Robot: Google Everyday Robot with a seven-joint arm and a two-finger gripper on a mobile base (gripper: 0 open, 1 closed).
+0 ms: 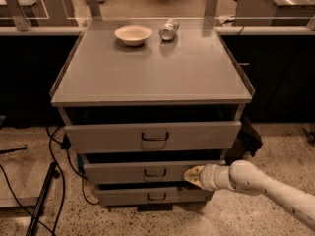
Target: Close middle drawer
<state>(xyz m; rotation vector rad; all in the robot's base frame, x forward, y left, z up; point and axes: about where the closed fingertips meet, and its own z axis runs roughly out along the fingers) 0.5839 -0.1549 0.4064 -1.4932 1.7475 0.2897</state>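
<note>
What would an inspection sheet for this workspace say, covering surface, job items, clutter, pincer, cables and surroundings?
Surface: grey cabinet top, flat, raised side rims.
Job's things: middle drawer, slightly open, dark gap above its front.
Clutter: pale bowl and a can on its side, both at the back.
Pincer: pincer against the middle drawer's front, right of its handle.
Cables: dark cables on the floor left of the cabinet.
Surroundings: top drawer also open; speckled floor.

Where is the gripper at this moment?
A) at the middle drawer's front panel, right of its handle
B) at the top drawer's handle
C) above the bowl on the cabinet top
A: the gripper is at the front panel of the middle drawer, just right of its small handle.
</note>
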